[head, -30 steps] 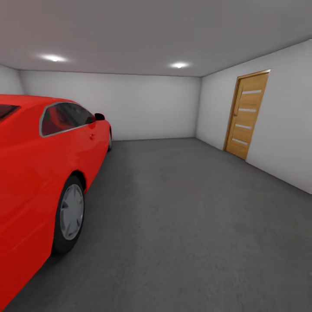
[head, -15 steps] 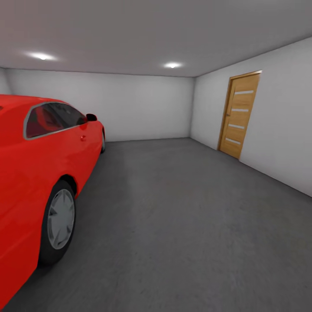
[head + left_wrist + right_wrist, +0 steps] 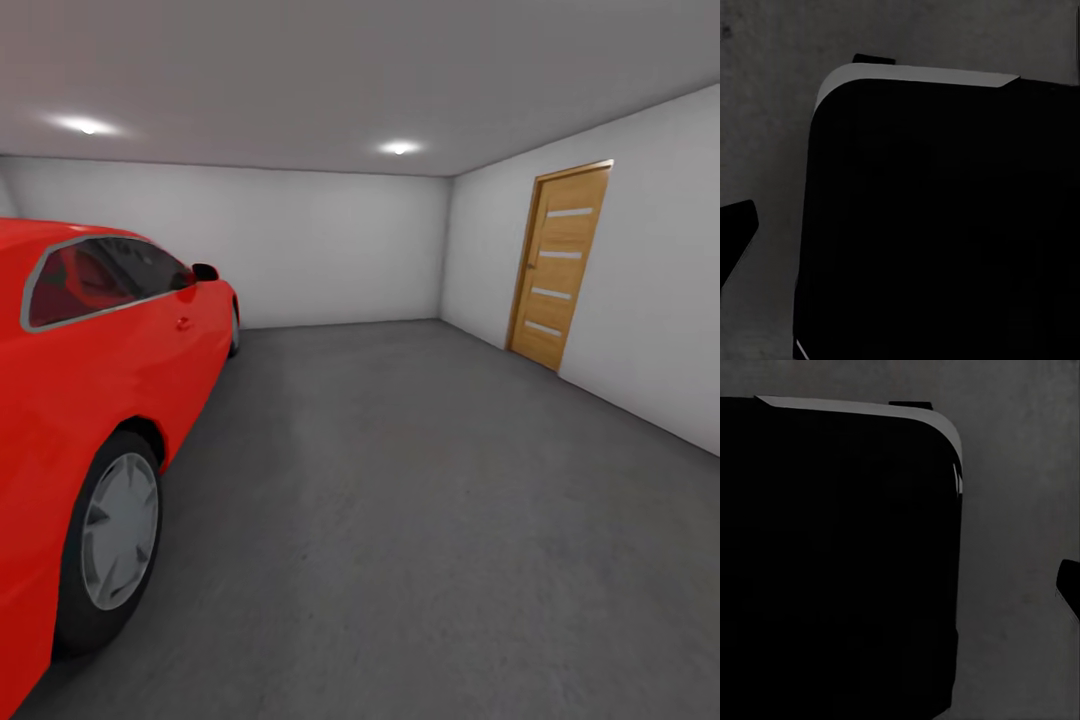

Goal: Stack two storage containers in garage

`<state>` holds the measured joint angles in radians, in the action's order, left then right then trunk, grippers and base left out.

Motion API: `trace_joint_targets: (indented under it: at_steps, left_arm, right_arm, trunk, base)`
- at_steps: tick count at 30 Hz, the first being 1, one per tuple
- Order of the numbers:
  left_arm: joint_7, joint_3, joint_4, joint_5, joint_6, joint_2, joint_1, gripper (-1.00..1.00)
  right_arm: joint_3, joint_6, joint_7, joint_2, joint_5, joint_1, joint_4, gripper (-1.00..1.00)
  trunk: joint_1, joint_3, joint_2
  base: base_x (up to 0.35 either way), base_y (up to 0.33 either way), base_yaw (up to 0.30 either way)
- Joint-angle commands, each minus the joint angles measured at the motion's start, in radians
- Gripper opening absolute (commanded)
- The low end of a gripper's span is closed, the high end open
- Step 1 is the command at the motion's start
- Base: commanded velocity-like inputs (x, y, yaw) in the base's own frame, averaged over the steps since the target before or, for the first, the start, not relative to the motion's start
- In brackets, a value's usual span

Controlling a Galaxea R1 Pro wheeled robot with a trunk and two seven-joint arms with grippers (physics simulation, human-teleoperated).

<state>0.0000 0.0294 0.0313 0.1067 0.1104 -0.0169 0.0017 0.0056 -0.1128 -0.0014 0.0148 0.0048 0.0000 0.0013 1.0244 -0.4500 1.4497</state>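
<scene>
Room: the garage, plain white walls [image 3: 340, 250] and a white ceiling [image 3: 360, 70] with two round lights [image 3: 399, 148] lit
Floor: the floor [image 3: 420, 520] is dark grey, rough speckled concrete, running from the near edge to the far wall; the same grey surface [image 3: 765, 112] shows in the left wrist view and again [image 3: 1020, 472] in the right wrist view
Car: a red coupe car [image 3: 90, 380] stands along the left side, its nose toward the far wall; a rear wheel [image 3: 112, 545] with a silver hub sits near on the left, a dark side window [image 3: 100, 275] and a black mirror [image 3: 205, 271] higher up
Door: a wooden door [image 3: 558, 265] with four pale horizontal strips, closed, set in the right wall toward the far end
Left wrist view: a large black rounded-corner body [image 3: 945, 225] with a pale edge covers most of the picture, over the grey floor; a dark tip [image 3: 736, 229] pokes in at one edge, too little of it to name
Right wrist view: a like black rounded-corner body [image 3: 832, 562] with a pale edge, grey floor beside it; a small dark tip [image 3: 1069, 585] at the edge
Left tool: apart or together cannot be told
Right tool: apart or together cannot be told
Storage containers: their place cannot be told from these views
</scene>
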Motion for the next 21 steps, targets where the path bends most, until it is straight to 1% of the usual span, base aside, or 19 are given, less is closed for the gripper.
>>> trace_joint_targets:
  at_steps: [1,8,12,19,20,21]
  left_arm:
    - [0.000,0.003,0.001,0.009,0.002,0.000,0.001,1.00]
    - [0.000,0.002,0.001,0.010,0.001,0.000,0.000,1.00]
    - [0.000,0.001,0.000,0.012,-0.001,0.000,0.000,1.00]
    - [0.000,0.003,0.000,0.014,-0.001,0.000,0.000,1.00]
    - [0.000,0.003,0.000,0.013,-0.001,0.000,0.000,1.00]
    - [0.000,0.003,0.000,0.013,0.000,0.000,0.000,1.00]
  right_arm:
    - [0.001,-0.003,0.000,0.000,0.001,0.000,0.000,1.00]
    - [0.002,0.001,0.000,0.000,0.002,0.000,0.000,1.00]
    - [0.002,0.001,0.000,-0.007,0.002,0.000,0.000,1.00]
    - [0.003,0.001,0.000,-0.009,0.003,0.000,0.000,1.00]
    - [0.002,-0.003,0.000,0.000,0.001,0.000,0.000,1.00]
    - [0.002,-0.005,0.000,0.001,0.001,0.000,0.000,1.00]
  trunk:
    - [0.001,-0.001,0.000]
    - [0.001,-0.001,0.000]
    - [0.001,-0.001,0.000]
    - [0.001,-0.001,0.000]
    - [0.001,-0.001,0.000]
    - [0.001,-0.001,0.000]
  base:
    - [0.320,0.000,0.000]
    - [0.320,0.000,0.000]
    - [0.320,0.000,0.000]
    - [0.320,0.000,0.000]
    - [0.320,-0.063,0.000]
    - [0.320,-0.077,0.000]
